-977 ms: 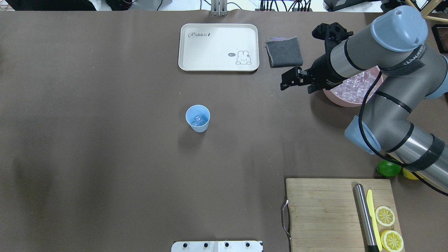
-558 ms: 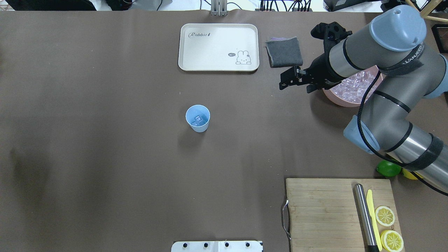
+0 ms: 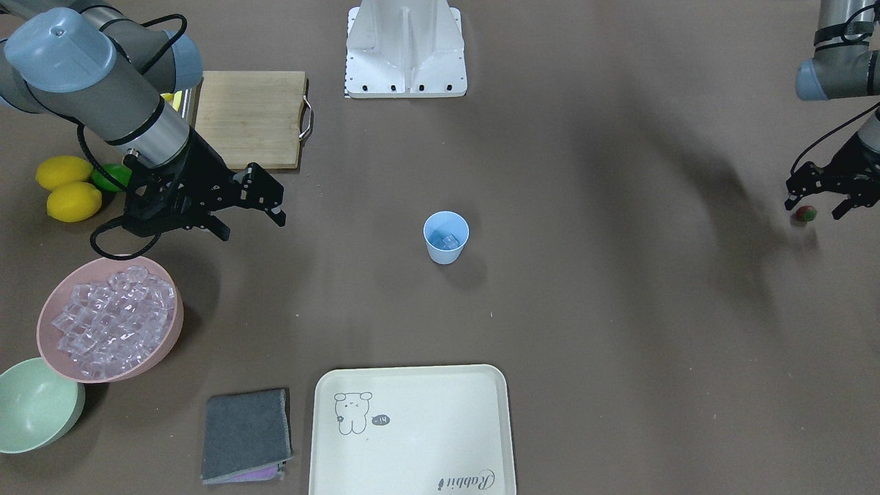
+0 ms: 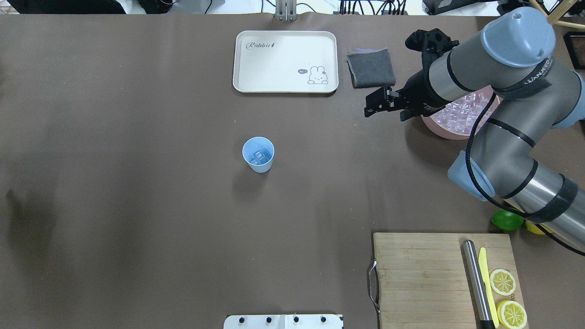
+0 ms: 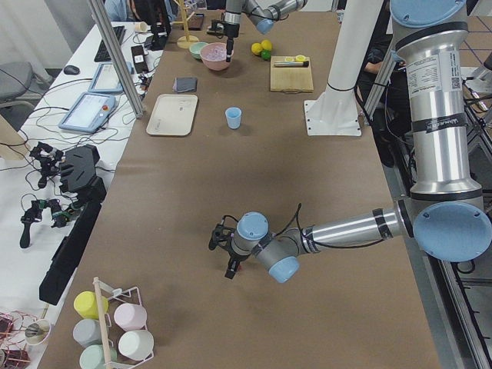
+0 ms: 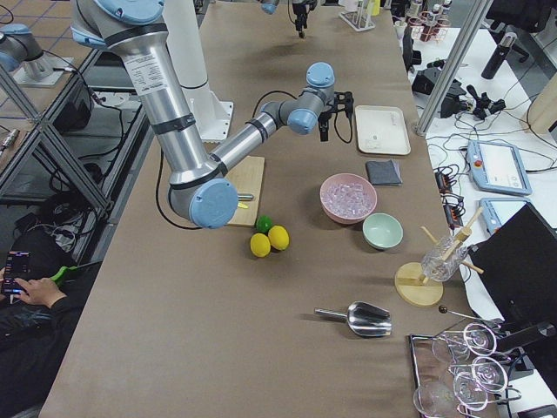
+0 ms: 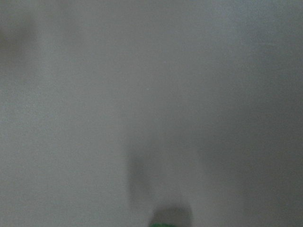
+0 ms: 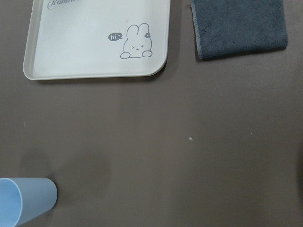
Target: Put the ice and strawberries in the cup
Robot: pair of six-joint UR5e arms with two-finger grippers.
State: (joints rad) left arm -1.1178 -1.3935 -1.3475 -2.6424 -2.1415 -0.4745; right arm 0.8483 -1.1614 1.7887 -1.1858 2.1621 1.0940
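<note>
The pale-blue cup (image 3: 446, 249) (image 4: 259, 165) stands upright mid-table with a few ice cubes (image 4: 258, 156) inside. More ice (image 3: 110, 320) fills the pink bowl (image 4: 432, 128). A small red strawberry (image 3: 804, 214) with a green end lies at the table's far left end. My left gripper (image 3: 816, 208) hangs open over it, its fingers on either side. The blurred left wrist view shows only a green bit at its bottom edge. My right gripper (image 3: 252, 227) (image 4: 371, 106) hovers open and empty beside the pink bowl, well right of the cup.
A cream tray (image 4: 285, 61) and a folded grey cloth (image 4: 371, 67) lie at the far edge. A mint bowl (image 3: 34, 405) sits by the pink bowl. The cutting board (image 4: 425, 278) holds a knife and lemon slices; lemons (image 3: 65, 189) and a lime (image 4: 507, 220) lie nearby.
The right arm and its gripper have barely moved. The left arm's shadow at the table's left has drifted further left. The cup has not moved.
</note>
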